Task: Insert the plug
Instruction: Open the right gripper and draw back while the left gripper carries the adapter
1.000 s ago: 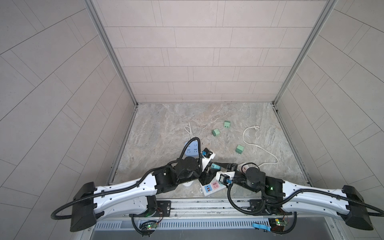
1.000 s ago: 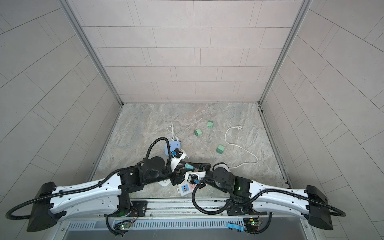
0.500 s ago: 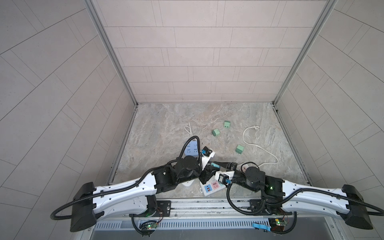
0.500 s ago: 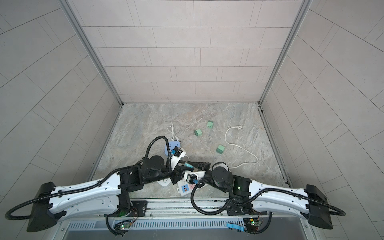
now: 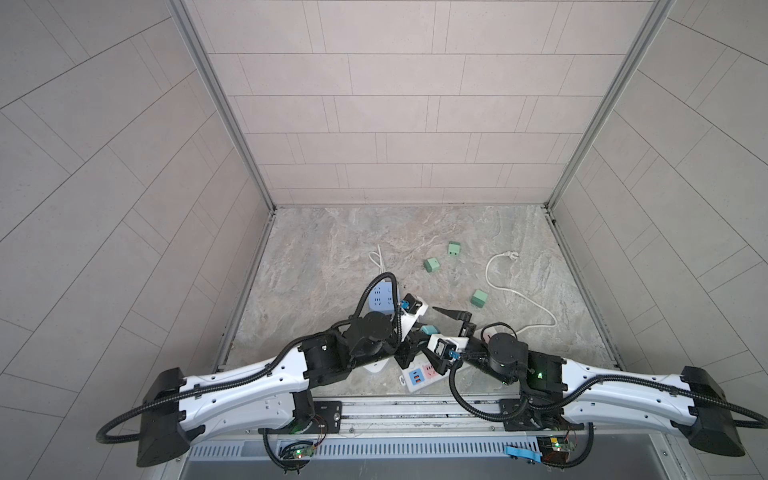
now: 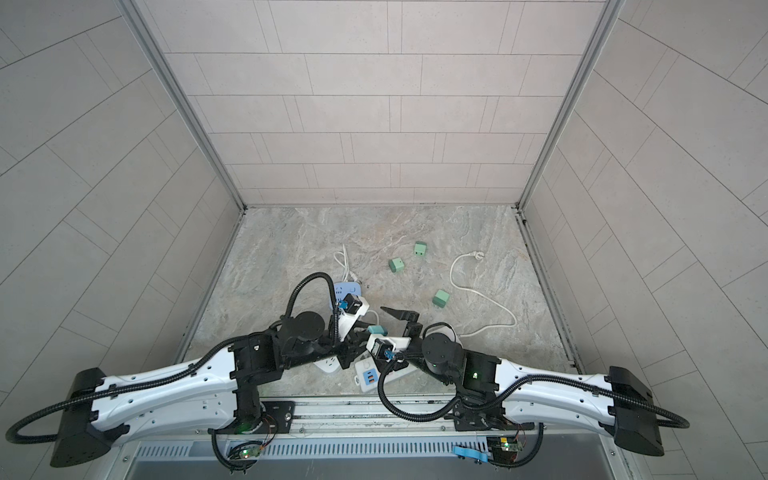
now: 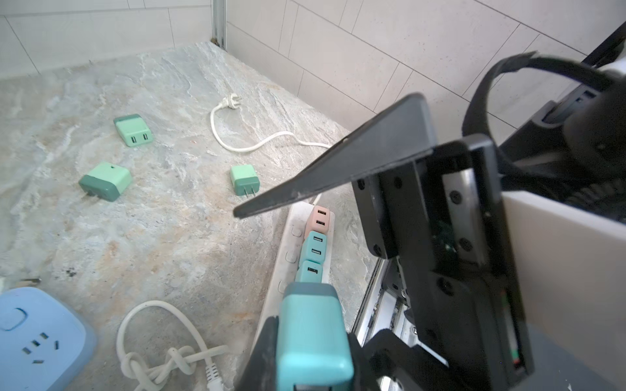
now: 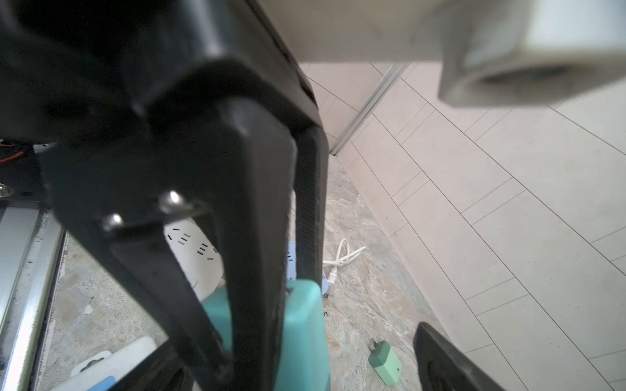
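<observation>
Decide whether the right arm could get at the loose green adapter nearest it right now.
Probably yes. The right gripper stands open, gripping nothing, and the green adapter lies alone on the table just beyond its fingers, with the white cable apart from it.

Teal plug (image 8: 301,338): squeezed between two black fingers (image 8: 254,237) of the left gripper (image 8: 284,298).
White power strip (image 8: 193,247): behind the fingers.
Green plug (image 8: 386,362): alone on the stone floor (image 8: 366,220).
White cord (image 8: 342,254): bunched up farther back.

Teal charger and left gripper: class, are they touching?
Touching. The left wrist view shows the left gripper clamped against both sides of the teal charger.
</observation>
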`<state>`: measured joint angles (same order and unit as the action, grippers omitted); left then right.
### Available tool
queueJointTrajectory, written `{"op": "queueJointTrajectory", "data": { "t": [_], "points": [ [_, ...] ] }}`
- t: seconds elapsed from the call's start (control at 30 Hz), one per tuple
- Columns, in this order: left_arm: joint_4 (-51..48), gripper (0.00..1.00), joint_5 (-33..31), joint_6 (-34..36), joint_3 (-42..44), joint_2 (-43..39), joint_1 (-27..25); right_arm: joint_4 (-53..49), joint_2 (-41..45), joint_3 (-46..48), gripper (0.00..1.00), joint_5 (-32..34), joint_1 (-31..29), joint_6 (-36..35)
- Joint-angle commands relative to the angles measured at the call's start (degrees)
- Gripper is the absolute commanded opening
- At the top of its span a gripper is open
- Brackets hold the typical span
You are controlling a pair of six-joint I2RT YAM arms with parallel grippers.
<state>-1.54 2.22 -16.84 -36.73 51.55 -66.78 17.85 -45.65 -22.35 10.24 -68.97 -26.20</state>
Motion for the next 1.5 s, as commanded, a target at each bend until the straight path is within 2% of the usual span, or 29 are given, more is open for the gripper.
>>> {"op": "queueJointTrajectory", "data": {
  "t": [0.0, 0.1, 0.17, 0.27, 0.37, 0.43, 0.53, 0.63, 0.73, 0.9, 1.13, 1.2, 1.33, 1.47],
  "points": [
    [-0.7, 0.0, -6.3, 2.6, 1.8, -6.0, -0.3, 1.7, 1.0, 1.4, 1.0, 2.7, 0.1, 1.5],
    [-4.5, 0.0, -15.8, 3.4, 3.1, -11.7, -0.2, 5.2, 2.4, 4.8, 1.0, 4.3, 1.6, 1.9],
    [-7.2, 0.0, -21.1, 4.2, 3.6, -14.2, -0.2, 6.5, 4.1, 6.7, 1.0, 4.0, 4.6, 4.0],
    [-11.8, 0.0, -28.5, 5.4, 3.2, -16.0, -0.3, 4.4, 7.5, 7.7, 1.0, 3.4, 13.3, 11.9],
    [-16.6, 0.0, -34.6, 5.6, 1.6, -14.9, -0.2, 0.7, 11.5, 8.5, 1.0, 4.1, 24.8, 22.0],
    [-19.6, 0.0, -35.8, 5.4, -0.1, -12.6, -0.2, -1.8, 14.8, 9.7, 1.0, 4.5, 32.8, 28.0],
    [-22.9, 0.0, -34.2, 4.7, -3.2, -7.5, -0.2, -5.0, 18.7, 11.5, 1.0, 5.0, 42.0, 35.3],
    [-24.7, 0.0, -31.1, 3.9, -6.2, -0.1, -0.3, -4.9, 18.9, 13.2, 1.0, 4.3, 49.4, 42.0],
    [-25.5, 0.0, -30.8, 3.9, -8.5, 5.5, -0.4, -6.8, 15.9, 12.5, 1.0, 6.0, 54.1, 47.7],
    [-28.2, 0.0, -29.0, 3.7, -11.0, 11.2, -0.5, -8.1, 12.1, 10.7, 1.0, 5.6, 57.9, 51.2],
    [-31.3, 0.0, -24.6, 4.4, -11.3, 10.9, -1.6, -11.0, 7.9, 9.1, 1.0, 12.2, 58.0, 57.2],
    [-32.4, 0.0, -24.8, 3.8, -10.9, 10.6, -1.7, -13.9, 5.4, 7.4, 1.0, 13.9, 58.0, 58.9],
    [-35.9, 0.0, -25.8, 0.8, -10.9, 10.7, -2.4, -12.7, 1.0, 6.1, 1.0, 11.8, 58.0, 58.4],
    [-38.8, 0.0, -28.5, -1.0, -12.2, 12.5, -5.7, -13.1, -0.7, 5.4, 1.0, 11.8, 58.1, 58.6]
  ]
}}
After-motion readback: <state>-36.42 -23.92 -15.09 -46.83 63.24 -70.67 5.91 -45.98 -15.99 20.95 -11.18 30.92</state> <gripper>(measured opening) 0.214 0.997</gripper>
